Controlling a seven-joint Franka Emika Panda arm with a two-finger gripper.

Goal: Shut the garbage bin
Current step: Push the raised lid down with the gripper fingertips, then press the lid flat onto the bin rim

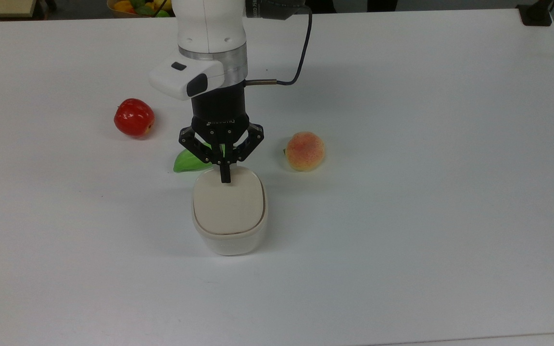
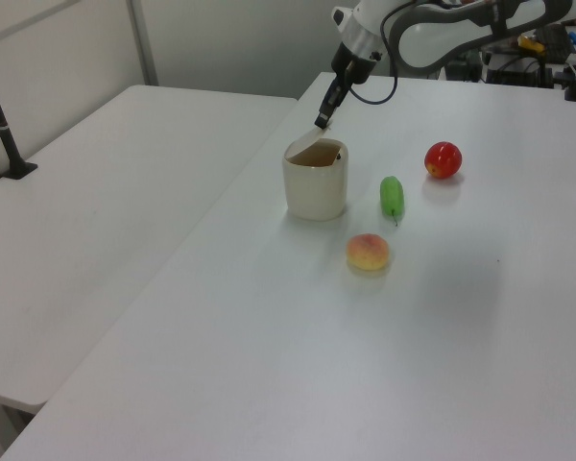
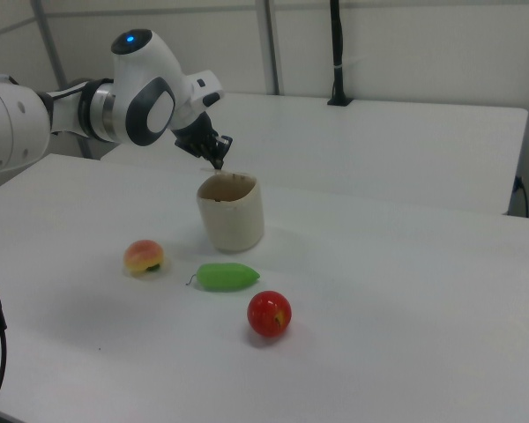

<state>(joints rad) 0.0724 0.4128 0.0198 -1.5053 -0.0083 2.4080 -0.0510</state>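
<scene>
We are in the middle of the closing push. The garbage bin [image 1: 229, 216] stands on the white table [image 1: 426, 192], between the green vegetable [image 1: 186, 161] and the near edge in the top view, with the peach [image 1: 305, 151] off to the top view's right and the red apple [image 1: 133, 117] well apart to the top view's left.

Our end effector [image 1: 225, 179] is clenched with nothing between its fingers; the 2 fingertips come together into 1 narrow black tip, and that tip rests on the far edge of the lid [image 1: 229, 201], the edge nearest the arm. In the left view the end effector [image 2: 321, 122] sits just above the bin's rim [image 2: 316, 154], and the lid [image 2: 307, 144] slopes down from the tip at a shallow tilt, so we judge it partly lowered but not seated. In the right view the end effector [image 3: 218, 163] hangs over the far rim of the bin [image 3: 231, 211], whose mouth looks partly open on the side toward the camera.

We judge the task more than half done. The next move calls for a continued downward press on the free edge until the lid lies flat in the rim. We should push straight down and gently, because the bin is light and a sideways shove could slide or tip it toward the vegetable.
</scene>
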